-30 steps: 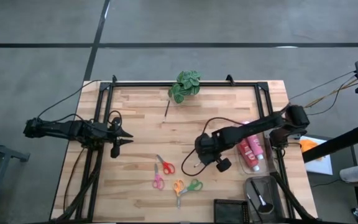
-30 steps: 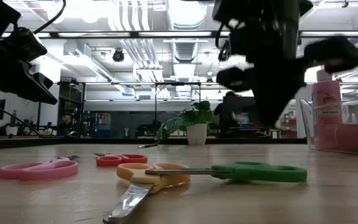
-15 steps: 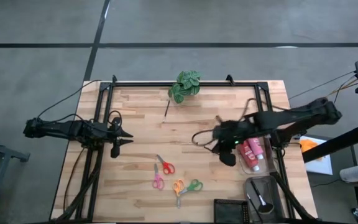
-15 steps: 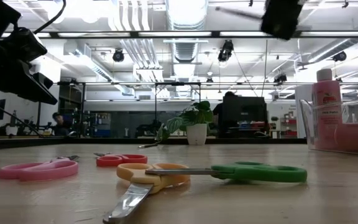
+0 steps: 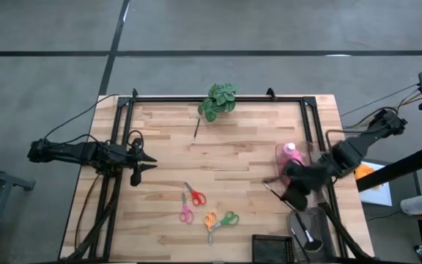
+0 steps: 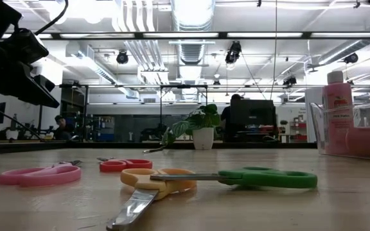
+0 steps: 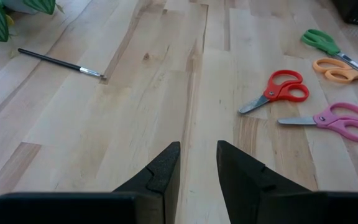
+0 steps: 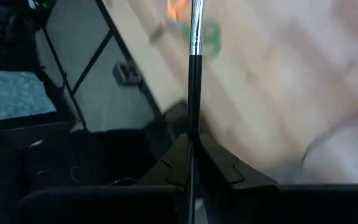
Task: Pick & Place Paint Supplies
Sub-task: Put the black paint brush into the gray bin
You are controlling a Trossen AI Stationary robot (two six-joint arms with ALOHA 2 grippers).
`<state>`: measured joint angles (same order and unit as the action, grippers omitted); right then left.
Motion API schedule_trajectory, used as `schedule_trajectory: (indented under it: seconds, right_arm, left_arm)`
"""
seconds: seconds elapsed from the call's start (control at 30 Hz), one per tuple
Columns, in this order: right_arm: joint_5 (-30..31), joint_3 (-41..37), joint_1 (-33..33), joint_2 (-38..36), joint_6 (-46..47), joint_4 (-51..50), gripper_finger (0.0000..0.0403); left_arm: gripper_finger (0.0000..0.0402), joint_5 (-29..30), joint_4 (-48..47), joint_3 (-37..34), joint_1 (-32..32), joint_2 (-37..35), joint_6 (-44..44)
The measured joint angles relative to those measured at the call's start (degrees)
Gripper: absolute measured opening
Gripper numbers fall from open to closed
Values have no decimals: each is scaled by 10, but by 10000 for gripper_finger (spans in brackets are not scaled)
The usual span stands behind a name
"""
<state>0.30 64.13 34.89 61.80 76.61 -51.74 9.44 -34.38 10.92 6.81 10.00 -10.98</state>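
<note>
Right pincer (image 5: 283,189) is clamped on a thin dark-handled brush (image 8: 193,93), whose metal ferrule sticks out past the fingers; it hangs over the right end of the desk (image 5: 233,147), just beside the clear bin (image 6: 352,131) that holds the pink bottles (image 5: 291,155). A second brush (image 5: 196,127) lies on the pale wooden boards well away from that bin, near the potted plant (image 5: 217,100) at the desk's far edge. Toward the front edge lie four scissors: red (image 5: 194,196), pink (image 5: 185,213), orange (image 5: 210,221) and green (image 5: 228,218), with bare wood between them and the bin. A dark container (image 5: 308,232) stands at the front right corner. Left pincer (image 7: 196,167) waits at the desk's left edge, fingers slightly apart, holding nothing. Beyond the desk is a workshop with strip lights and a grey floor.
</note>
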Motion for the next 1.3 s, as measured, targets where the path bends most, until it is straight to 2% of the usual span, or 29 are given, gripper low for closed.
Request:
schedule_trajectory:
  seconds: [0.33,0.47,0.63,0.8,1.07,1.3]
  right_arm:
    - [40,-1,207,52,333,-21,15]
    - [62,3,275,87,425,-21,15]
    - [64,3,336,150,471,-18,15]
    - [61,3,366,215,476,-6,15]
    - [45,4,372,294,475,-40,15]
    - [46,4,372,301,474,-46,15]
  left_arm:
    - [106,0,0,0,0,0,0]
    - [106,0,0,0,0,0,0]
    - [106,0,0,0,0,0,0]
    - [106,0,0,0,0,0,0]
    - [106,0,0,0,0,0,0]
    - [106,0,0,0,0,0,0]
